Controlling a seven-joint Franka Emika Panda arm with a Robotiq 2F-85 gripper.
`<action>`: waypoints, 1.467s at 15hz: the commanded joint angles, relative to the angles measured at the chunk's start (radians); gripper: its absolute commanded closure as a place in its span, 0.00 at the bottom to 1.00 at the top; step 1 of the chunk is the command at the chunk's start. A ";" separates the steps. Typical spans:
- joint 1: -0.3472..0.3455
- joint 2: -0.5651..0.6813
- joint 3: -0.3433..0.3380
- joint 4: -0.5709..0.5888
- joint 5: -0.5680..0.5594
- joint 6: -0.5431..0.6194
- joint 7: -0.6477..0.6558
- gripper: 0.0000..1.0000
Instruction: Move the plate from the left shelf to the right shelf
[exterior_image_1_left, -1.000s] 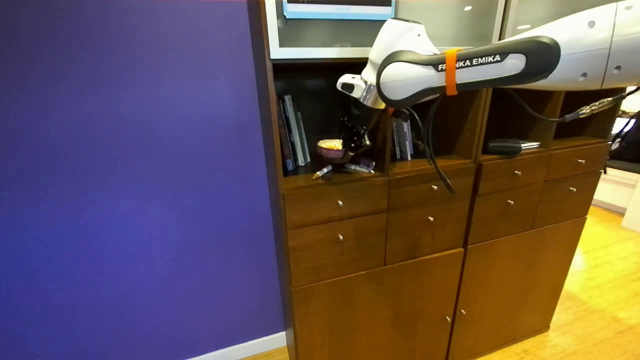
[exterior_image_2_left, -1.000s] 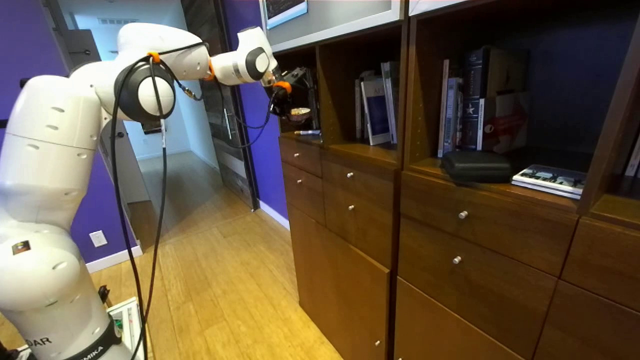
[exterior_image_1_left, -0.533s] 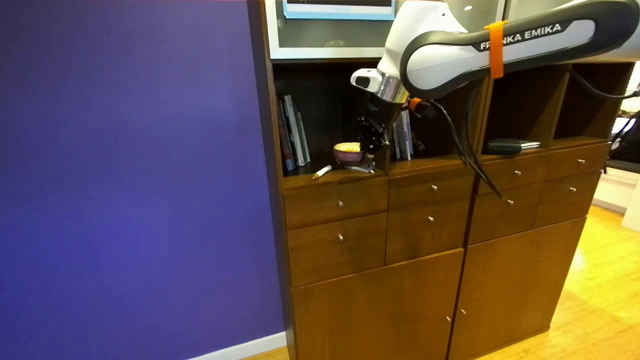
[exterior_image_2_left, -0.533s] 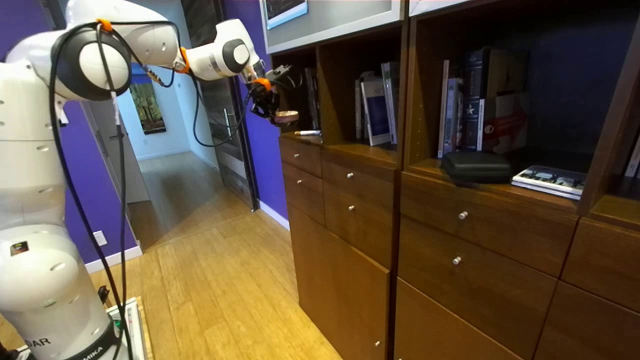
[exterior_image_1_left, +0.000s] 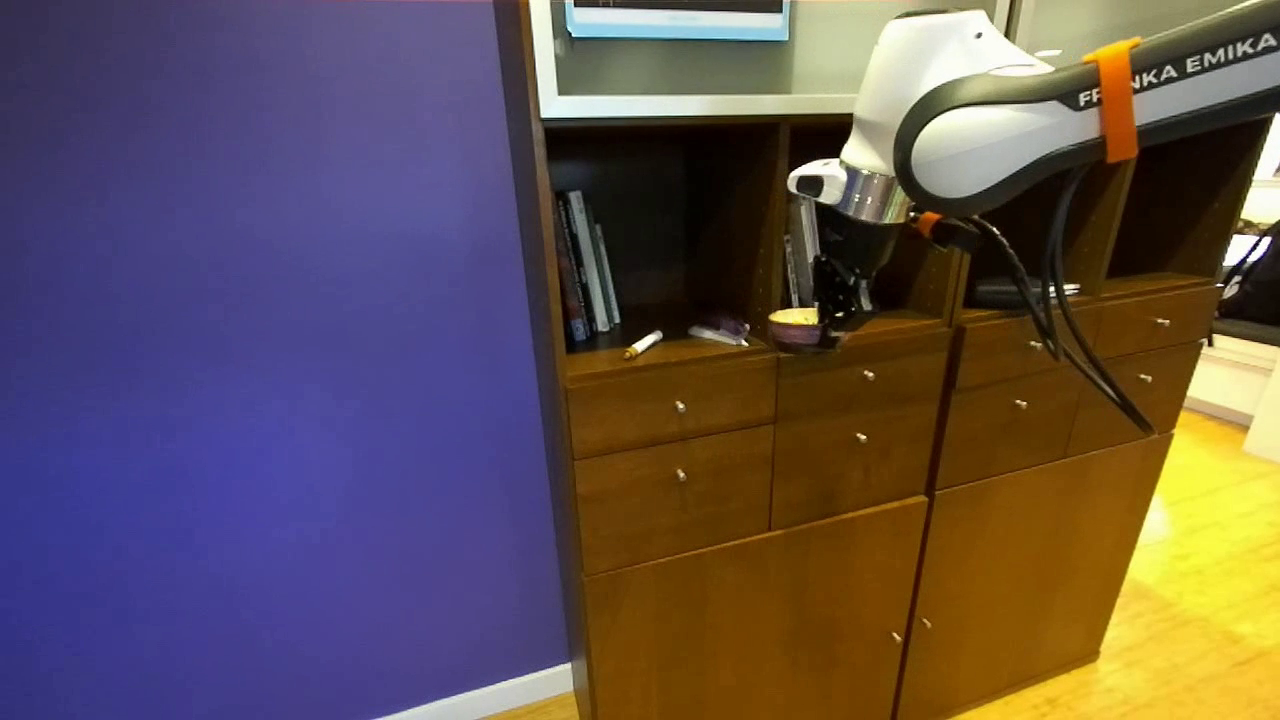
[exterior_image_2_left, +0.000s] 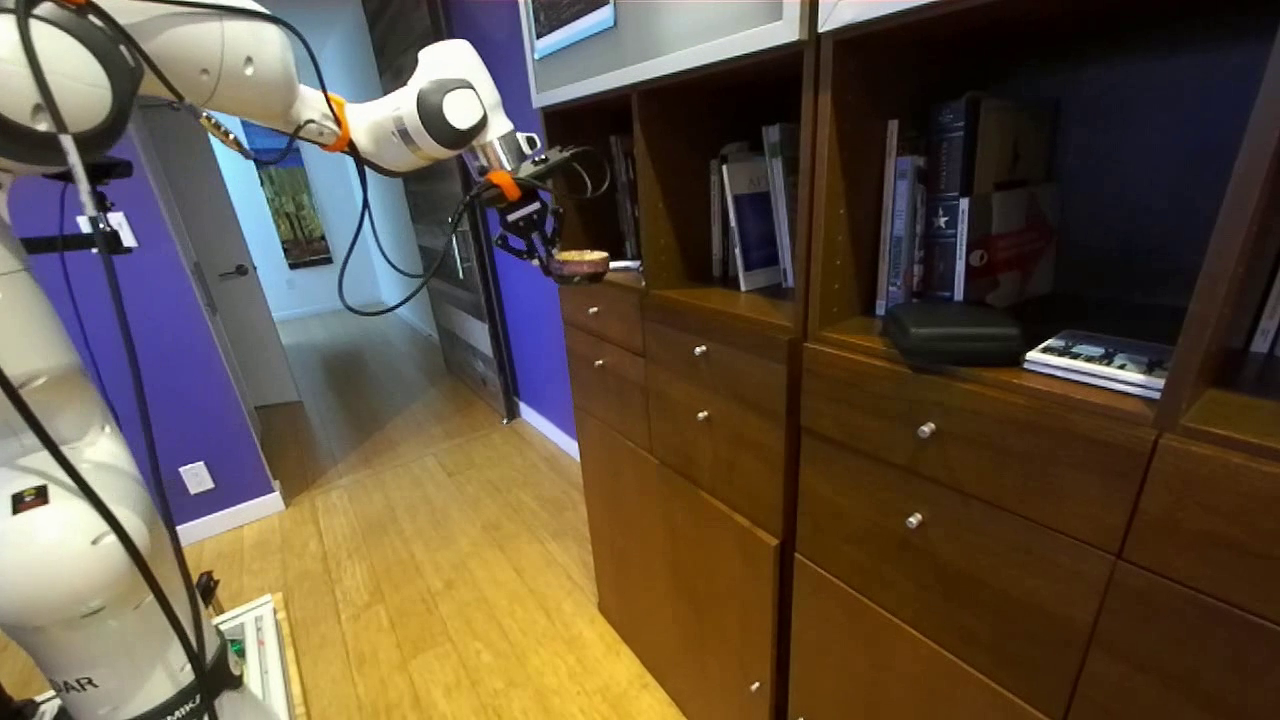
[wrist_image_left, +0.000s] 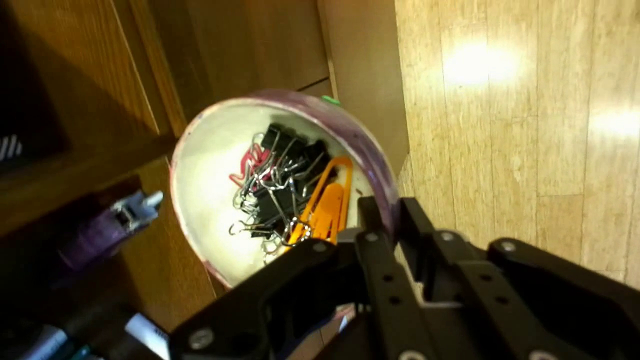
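Note:
There is no plate in view; the held thing is a small purple bowl with a cream inside (wrist_image_left: 200, 165), which also shows in both exterior views (exterior_image_1_left: 795, 333) (exterior_image_2_left: 583, 268). It holds black binder clips and an orange clip (wrist_image_left: 327, 205). My gripper (wrist_image_left: 392, 217) is shut on the bowl's rim, one finger inside and one outside. In an exterior view the gripper (exterior_image_1_left: 828, 335) holds the bowl roughly level, in front of the cabinet by the divider between the left shelf (exterior_image_1_left: 610, 358) and the shelf to its right (exterior_image_1_left: 905, 322). The bowl is off the shelf.
A marker (exterior_image_1_left: 643, 345) and a purple stapler-like thing (exterior_image_1_left: 722, 330) lie on the left shelf. Upright books (exterior_image_1_left: 592, 265) stand there, and more books (exterior_image_2_left: 755, 215) stand in the compartment beside it. A divider (exterior_image_1_left: 780, 230) separates them. A black case (exterior_image_2_left: 950, 332) lies further right.
My gripper has carried the bowl out of the left compartment, rightward past the divider and slightly lower. The arm has swung with it. The marker and stapler-like thing stay put.

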 joint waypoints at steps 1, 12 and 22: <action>-0.030 -0.112 -0.046 -0.145 -0.042 0.039 0.091 0.96; -0.076 -0.081 -0.115 -0.191 -0.105 0.165 0.094 0.85; -0.131 0.019 -0.171 -0.058 -0.117 0.170 0.099 0.96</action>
